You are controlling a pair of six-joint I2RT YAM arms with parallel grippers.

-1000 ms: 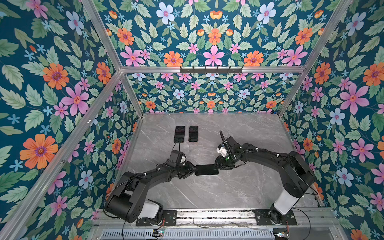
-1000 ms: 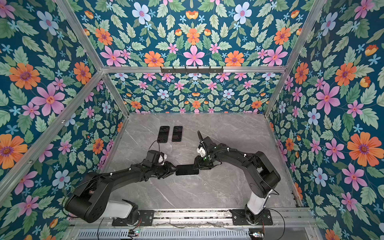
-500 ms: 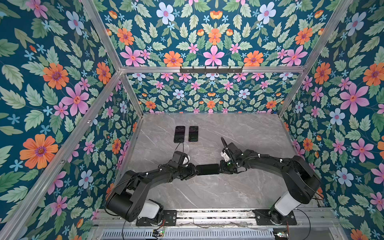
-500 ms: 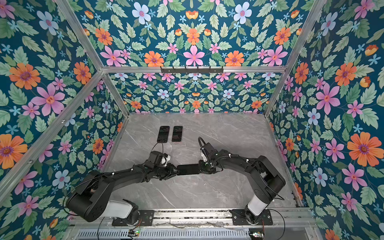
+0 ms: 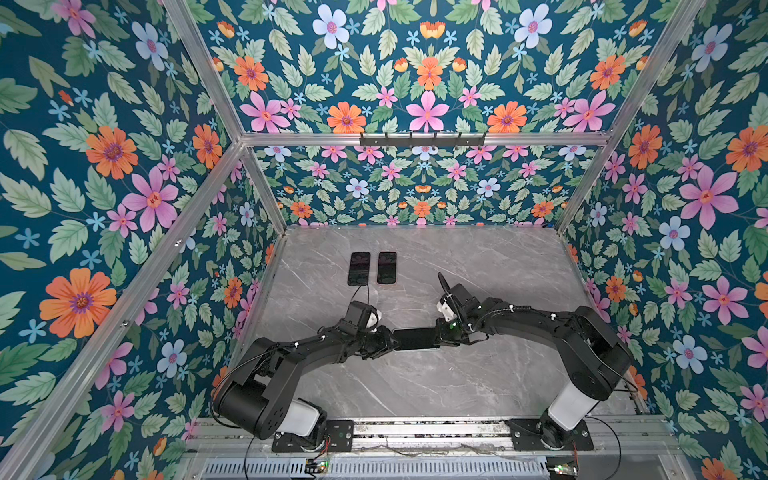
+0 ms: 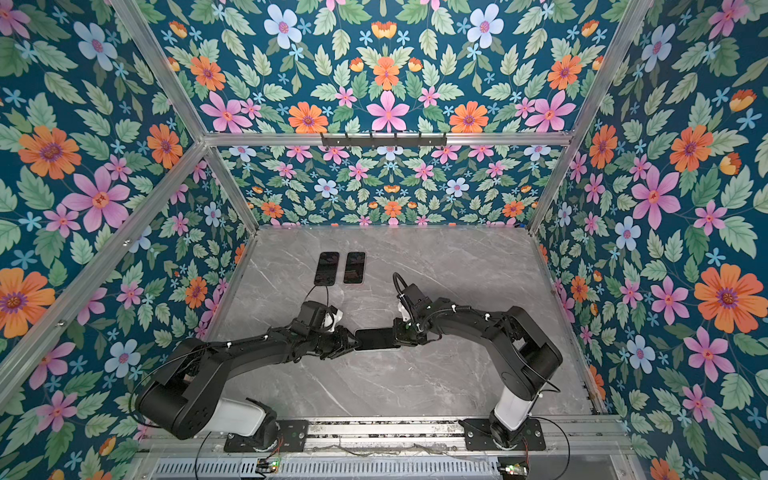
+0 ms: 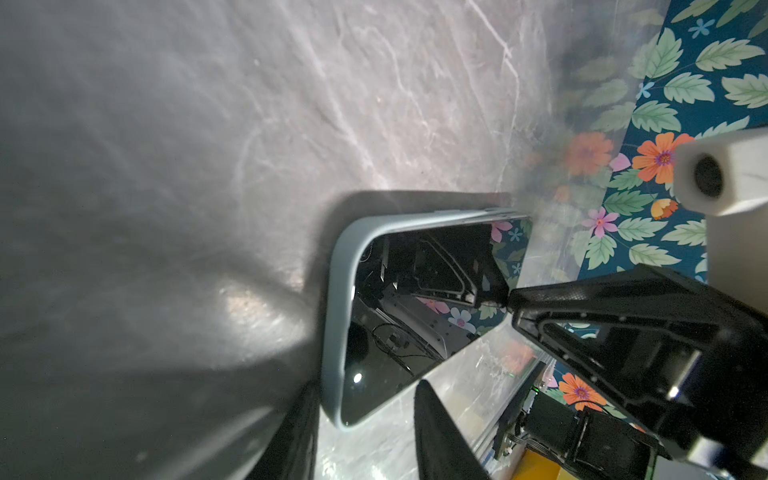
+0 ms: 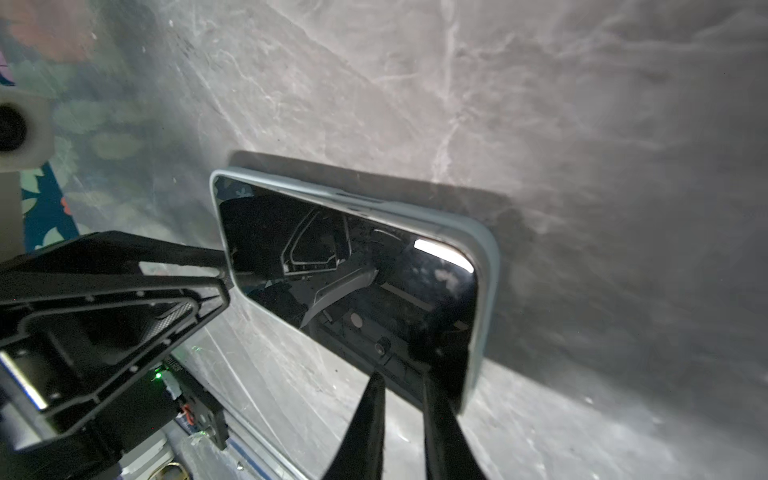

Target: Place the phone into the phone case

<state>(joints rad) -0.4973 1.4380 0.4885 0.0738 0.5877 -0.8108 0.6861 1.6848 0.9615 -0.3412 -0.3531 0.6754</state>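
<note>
The phone (image 5: 415,338) (image 6: 376,338), with a glossy black screen (image 7: 395,332) (image 8: 353,270), sits inside the pale blue-grey phone case (image 7: 332,311) (image 8: 484,299). It lies flat at mid-table between both arms and seems slightly raised. My left gripper (image 5: 388,338) (image 7: 368,384) is open around the phone's left end, one finger by the case's back and the other clear above the screen. At the right end my right gripper (image 5: 442,336) (image 8: 405,376) has its fingers drawn close, still slightly open by the phone's near edge.
Two more dark phones (image 5: 358,268) (image 5: 386,268) lie side by side toward the back left of the grey marble table (image 5: 478,386). Floral walls close in three sides. A metal rail (image 5: 415,428) with both arm bases runs along the front.
My right gripper stayed at the phone's right end and narrowed its jaws. The left gripper and the phone barely moved.
</note>
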